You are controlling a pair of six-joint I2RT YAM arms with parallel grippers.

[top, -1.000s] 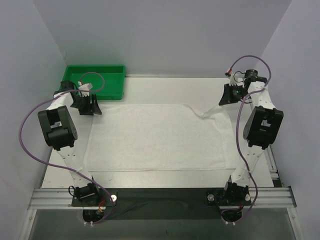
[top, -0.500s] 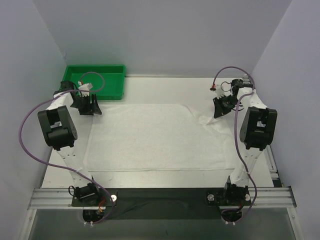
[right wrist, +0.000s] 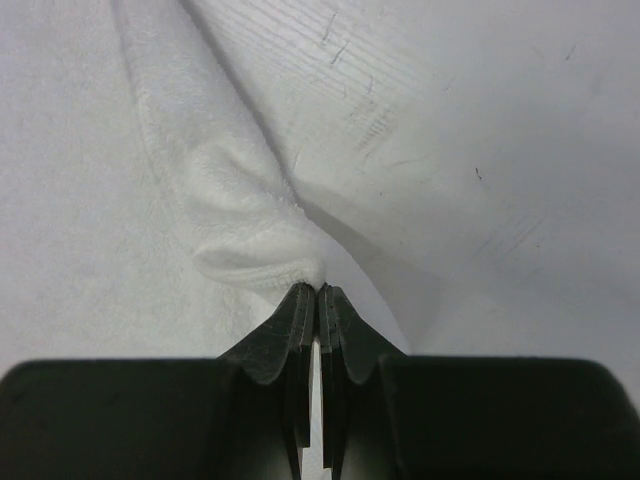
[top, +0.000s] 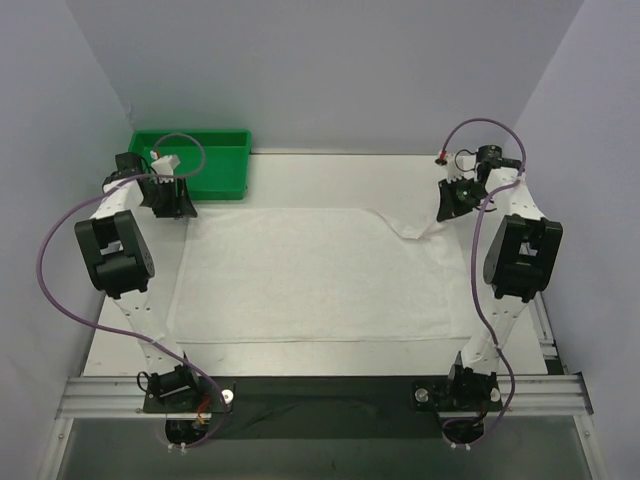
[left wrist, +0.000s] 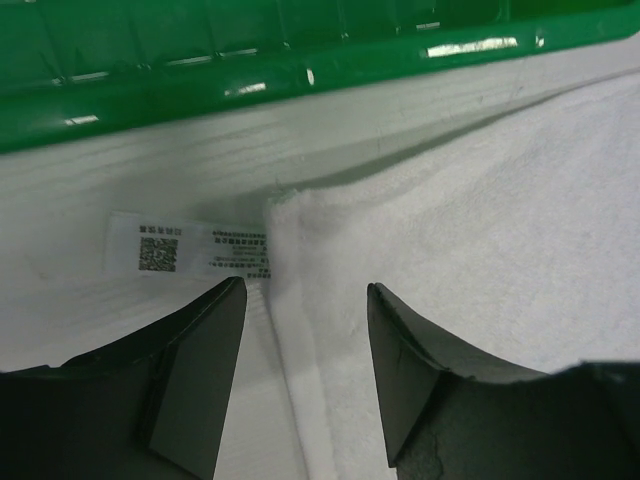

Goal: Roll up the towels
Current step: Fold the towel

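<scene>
**Towel** [top: 310,275]: one white terry sheet, spread flat across the counter [top: 330,175], its near edge toward the arm bases. Only the far right corner is off the surface, drawn up into a small peak.

**Right claw** [right wrist: 317,292]: clenched on that corner. The wrist view shows cloth bunched right at the pinched tips. Judgement: the corner is held so the far edge can be turned over to start a roll.

**Left claw** [left wrist: 305,340]: released. The fingers [left wrist: 190,375] stand apart, straddling the far left corner, which lies flat between them — nothing gripped. A printed label [left wrist: 190,248] projects from the hem beside this corner. The green tray [left wrist: 250,70] sits just beyond, apart from the cloth.

**Status**: rolling not begun. The next step, in my judgement, calls for the left claw to pinch its corner as the right has, so the far edge lifts evenly.

**Risk**: one corner raised alone — a skewed roll.
</scene>
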